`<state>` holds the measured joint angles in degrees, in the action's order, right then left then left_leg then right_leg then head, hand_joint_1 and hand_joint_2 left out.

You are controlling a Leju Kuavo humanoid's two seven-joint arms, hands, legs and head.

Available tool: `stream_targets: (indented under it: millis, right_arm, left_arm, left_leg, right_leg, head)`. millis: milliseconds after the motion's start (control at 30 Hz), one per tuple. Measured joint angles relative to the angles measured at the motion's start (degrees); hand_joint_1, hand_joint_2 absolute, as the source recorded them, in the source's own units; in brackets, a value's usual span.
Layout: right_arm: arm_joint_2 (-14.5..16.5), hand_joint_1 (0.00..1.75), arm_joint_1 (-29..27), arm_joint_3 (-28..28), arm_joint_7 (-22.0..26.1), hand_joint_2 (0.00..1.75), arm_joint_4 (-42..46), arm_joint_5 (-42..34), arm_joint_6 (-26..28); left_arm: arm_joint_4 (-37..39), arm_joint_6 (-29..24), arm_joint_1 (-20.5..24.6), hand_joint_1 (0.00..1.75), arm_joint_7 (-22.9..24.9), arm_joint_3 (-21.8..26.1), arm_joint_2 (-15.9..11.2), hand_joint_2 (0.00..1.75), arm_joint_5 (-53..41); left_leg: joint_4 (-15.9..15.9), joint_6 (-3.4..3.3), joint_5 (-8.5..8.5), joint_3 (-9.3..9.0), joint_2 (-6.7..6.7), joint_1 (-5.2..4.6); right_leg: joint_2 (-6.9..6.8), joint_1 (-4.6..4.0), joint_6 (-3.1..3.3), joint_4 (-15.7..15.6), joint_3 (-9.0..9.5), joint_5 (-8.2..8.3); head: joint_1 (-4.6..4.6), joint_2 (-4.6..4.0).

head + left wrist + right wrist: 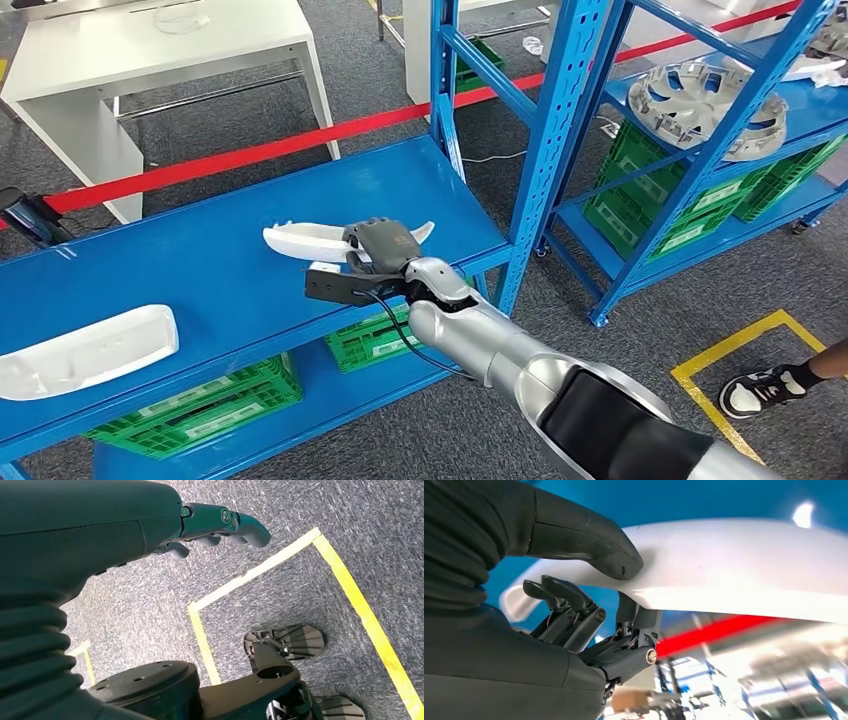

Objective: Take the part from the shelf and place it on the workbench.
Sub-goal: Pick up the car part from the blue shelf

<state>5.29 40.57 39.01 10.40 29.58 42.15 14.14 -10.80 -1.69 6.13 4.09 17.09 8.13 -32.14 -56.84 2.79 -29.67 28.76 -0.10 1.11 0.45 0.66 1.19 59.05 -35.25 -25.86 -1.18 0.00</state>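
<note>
The right hand [378,248] grips a long, curved white plastic part [300,240] between thumb and fingers, holding it over the blue tabletop [200,280] near its right end. A second white curved part [85,350] lies at the tabletop's left. The left hand [220,527] hangs over grey carpet, fingers loosely curled, holding nothing.

Flat metal surface [200,270]: solid blue. Long curved plastic part [300,240] held at centre: plain white. Second moulded part [85,350] at 8 o'clock: white. Slotted plastic crates [200,405] beneath: green with white labels. Steel shelf frame [560,130] at 1 o'clock: blue. Round vaned wheel covers [700,105]: silver. Carpeted floor [640,360]: speckled grey, with a red barrier belt strung above it and yellow tape lines [740,335]. Right hand [385,250]: dark grey.
</note>
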Motion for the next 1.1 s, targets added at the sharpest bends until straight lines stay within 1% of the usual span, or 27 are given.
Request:
stream_targets:
  millis: [133, 267, 367, 500, 600, 700, 767, 867, 900, 933, 967, 1000, 1033, 1100]
  right_arm:
    - [-1.78, 1.75, -1.64, -0.99, 1.39, 1.75, 9.85, -1.17, 0.78]
    - [-3.17, 1.75, -3.52, -1.39, 4.06, 1.75, 19.87, -2.34, 1.68]
    - [-3.66, 1.75, -4.79, -1.42, 5.81, 1.75, 26.46, -3.83, 1.64]
    - [-3.85, 1.75, -6.12, -1.42, 8.01, 1.75, 33.09, -5.64, 2.38]
    - [-3.89, 1.75, -7.11, -1.42, 11.39, 1.75, 36.78, -8.21, 4.25]
    - [-3.95, 1.75, -8.21, -1.43, 16.43, 1.75, 39.93, -12.61, 5.32]
    - [-4.00, 1.75, -9.08, -1.44, 19.83, 1.75, 42.16, -15.94, 5.41]
    - [-4.12, 1.75, -10.40, -1.44, 23.56, 1.75, 46.00, -19.45, 5.44]
    - [-4.16, 1.75, -10.75, -1.44, 24.42, 1.75, 47.41, -20.18, 5.42]
    - [-4.25, 1.75, -11.08, -1.45, 25.13, 1.75, 48.83, -20.77, 5.37]
    - [-4.40, 1.75, -11.30, -1.45, 25.73, 1.75, 50.10, -21.24, 5.31]
    - [-4.57, 1.75, -11.51, -1.45, 26.29, 1.75, 51.36, -21.63, 5.27]
    - [-4.81, 1.75, -11.76, -1.46, 26.73, 1.75, 52.51, -21.86, 5.32]
    - [-5.30, 1.75, -12.57, -1.44, 27.47, 1.75, 54.64, -22.07, 5.61]
  left_arm:
    - [0.02, 0.04, -0.03, 0.00, 0.01, 0.05, 0.00, 1.75, -0.31]
    - [0.02, -0.03, -0.03, 0.00, -0.22, 0.53, 0.00, 1.75, 0.00]
    - [0.04, -0.25, -0.10, 0.00, -0.43, 1.00, 0.00, 1.75, 0.51]
    - [0.08, -0.73, -0.31, 0.00, -0.72, 1.60, 0.00, 1.75, 0.97]
    - [0.09, -0.99, -0.53, 0.00, -1.02, 2.13, 0.00, 1.75, 1.11]
    - [0.09, -1.04, -0.74, 0.00, -1.16, 2.38, 0.00, 1.75, 1.11]
    - [0.09, -0.98, -0.83, 0.00, -1.13, 2.42, -0.03, 1.75, 1.10]
    - [0.09, -0.64, -0.93, 0.00, -0.99, 2.50, -0.19, 1.75, 1.10]
    - [0.10, -0.54, -0.93, 0.00, -0.91, 2.56, -0.24, 1.75, 1.10]
    - [0.10, -0.43, -0.93, 0.00, -0.82, 2.64, -0.25, 1.75, 1.10]
    - [0.10, -0.35, -0.91, 0.00, -0.72, 2.73, -0.25, 1.75, 1.09]
    - [0.10, -0.27, -0.89, 0.00, -0.63, 2.84, -0.23, 1.75, 1.07]
    - [0.10, -0.22, -0.88, 0.00, -0.57, 2.96, -0.23, 1.75, 1.04]
    - [0.13, -0.21, -0.93, 0.00, -0.52, 3.21, -0.27, 1.75, 0.99]
  left_leg:
    - [0.02, -0.01, -0.01, 0.03, -0.02, 0.00]
    - [0.03, -0.06, -0.06, 0.06, 0.01, 0.00]
    - [0.04, -0.07, -0.07, 0.09, 0.00, 0.00]
    - [0.04, -0.07, -0.07, 0.09, 0.00, 0.00]
    - [0.04, -0.07, -0.07, 0.09, 0.00, 0.00]
    - [0.03, -0.07, -0.07, 0.09, 0.00, 0.00]
    - [-0.20, -0.34, -0.21, 0.17, -0.01, -0.06]
    - [-0.48, -1.01, -0.30, 0.40, -0.01, -0.24]
    - [-0.27, -1.21, -0.05, 0.39, 0.00, -0.29]
    - [0.21, -1.43, 0.44, 0.24, 0.11, -0.13]
    - [0.82, -1.65, 0.98, -0.02, 0.22, 0.03]
    - [1.42, -1.85, 1.48, -0.12, 0.37, 0.22]
    - [1.75, -1.98, 1.80, -0.15, 0.52, 0.42]
    - [1.57, -2.10, 1.92, 0.21, 0.66, 0.45]
  right_leg:
    - [-0.02, -0.01, 0.00, 0.00, -0.04, -0.03]
    - [0.01, -0.01, -0.02, -0.01, -0.08, -0.07]
    - [-0.01, -0.01, -0.04, -0.02, -0.09, -0.08]
    - [-0.02, -0.01, -0.04, -0.02, -0.08, -0.08]
    - [-0.02, -0.01, -0.04, -0.02, -0.08, -0.08]
    - [-0.02, -0.01, -0.04, -0.03, -0.08, -0.08]
    - [-0.02, 0.15, -0.18, -0.16, -0.06, -0.01]
    - [-0.04, 0.37, -0.59, -0.34, -0.01, 0.23]
    - [-0.01, 0.36, -0.84, -0.52, 0.05, 0.43]
    - [-0.02, 0.38, -1.07, -0.58, 0.07, 0.45]
    - [-0.05, 0.34, -1.33, -0.25, -0.11, 0.05]
    - [-0.07, 0.30, -1.57, 1.00, -0.68, -0.99]
    - [-0.12, 0.33, -1.77, 3.49, -1.76, -2.66]
    - [-0.13, 0.46, -2.23, 10.88, -4.92, -6.26]
  head:
    - [0.00, 0.00]
    - [0.00, 0.00]
    - [0.00, 0.00]
    - [0.00, 0.00]
    - [0.00, 0.00]
    - [0.00, 0.00]
    - [0.01, 0.00]
    - [0.03, 0.00]
    - [0.03, 0.00]
    - [0.02, 0.00]
    - [-0.02, 0.00]
    - [-0.09, 0.00]
    - [-0.16, 0.00]
    - [-0.24, 0.00]
